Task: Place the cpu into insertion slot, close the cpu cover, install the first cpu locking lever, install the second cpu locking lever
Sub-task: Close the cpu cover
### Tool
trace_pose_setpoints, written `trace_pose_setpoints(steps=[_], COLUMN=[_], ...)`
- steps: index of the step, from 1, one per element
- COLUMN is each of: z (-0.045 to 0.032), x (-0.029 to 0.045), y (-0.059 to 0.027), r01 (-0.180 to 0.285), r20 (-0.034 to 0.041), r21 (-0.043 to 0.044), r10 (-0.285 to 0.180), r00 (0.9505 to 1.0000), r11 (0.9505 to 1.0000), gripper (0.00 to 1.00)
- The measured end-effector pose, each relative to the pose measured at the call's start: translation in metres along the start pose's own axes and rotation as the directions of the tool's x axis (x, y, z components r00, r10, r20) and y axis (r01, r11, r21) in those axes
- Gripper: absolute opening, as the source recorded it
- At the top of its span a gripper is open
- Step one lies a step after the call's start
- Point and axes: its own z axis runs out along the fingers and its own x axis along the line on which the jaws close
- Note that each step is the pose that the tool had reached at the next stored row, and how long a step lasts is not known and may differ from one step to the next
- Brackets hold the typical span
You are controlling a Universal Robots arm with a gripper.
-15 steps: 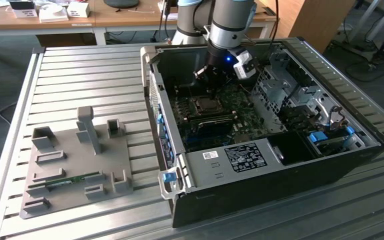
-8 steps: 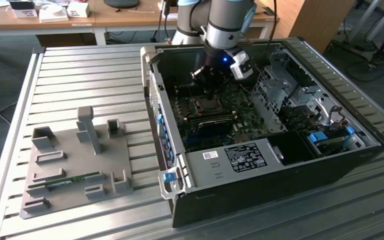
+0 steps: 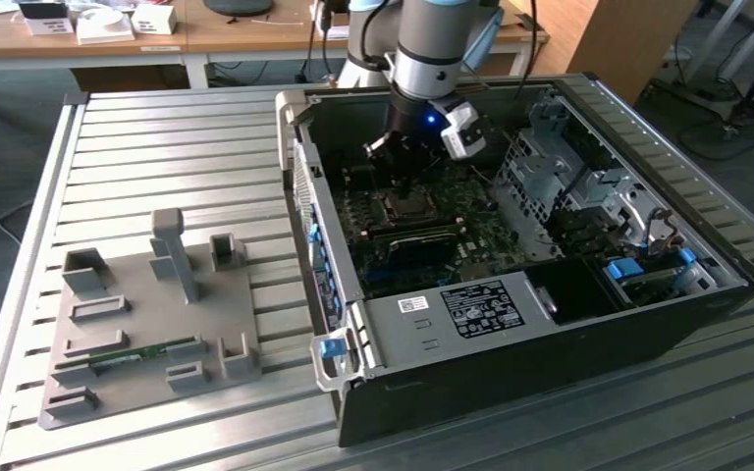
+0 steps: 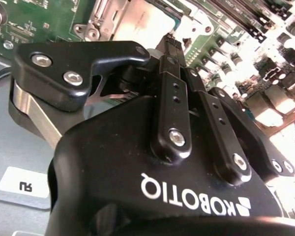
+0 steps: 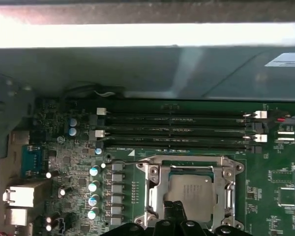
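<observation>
Gripper [image 5: 176, 212] is down inside the computer case [image 3: 548, 339], tips right at the edge of the insertion slot [image 3: 407, 207]. The cpu [image 5: 191, 189] sits in that slot, and the cpu cover [image 5: 155, 194] lies flat over it, I think; the angle's poor. Fingers are pressed together with nothing between them. To me that reads as a pushing posture, not a carry.

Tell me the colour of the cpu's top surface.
Dull silver-grey metal. The cpu shows best in the first wrist view, framed by its shiny metal surround.
</observation>
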Motion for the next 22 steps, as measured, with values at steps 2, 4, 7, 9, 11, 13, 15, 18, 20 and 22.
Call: trace_pose_setpoints(steps=[2,4,7,9,11,13,15,18,20,22], z=[0.0001,0.0002,0.0001,0.0001,0.0003,0.0006,0.0007,0.0007,0.0011,0.0019], x=[0.0010,0.0015,0.0019,0.0019,0.0023,0.0028,0.0029,0.0030,0.0030,0.0030], y=[0.0001,0.0001,0.0001,0.0001,0.0001,0.0000,0.0001,0.0001,0.0001,0.0001], r01=[-0.001,-0.001,-0.001,-0.001,-0.001,-0.001,-0.001,-0.001,-0.001,-0.001], r20=[0.0001,0.0002,0.0001,0.0002,0.0003,0.0008,0.0009,0.0009,0.0011,0.0010], r21=[0.0000,-0.0002,-0.0001,-0.0001,-0.0003,-0.0001,-0.0001,-0.0001,-0.0004,-0.0002], r10=[0.001,0.001,0.001,0.001,0.001,0.001,0.001,0.001,0.001,0.001], r00=[1.0000,1.0000,1.0000,1.0000,1.0000,1.0000,1.0000,1.0000,1.0000,1.0000], r11=[1.0000,1.0000,1.0000,1.0000,1.0000,1.0000,1.0000,1.0000,1.0000,1.0000], gripper=[0.11,0.11,0.11,0.11,0.11,0.11,0.11,0.11,0.11,0.11])
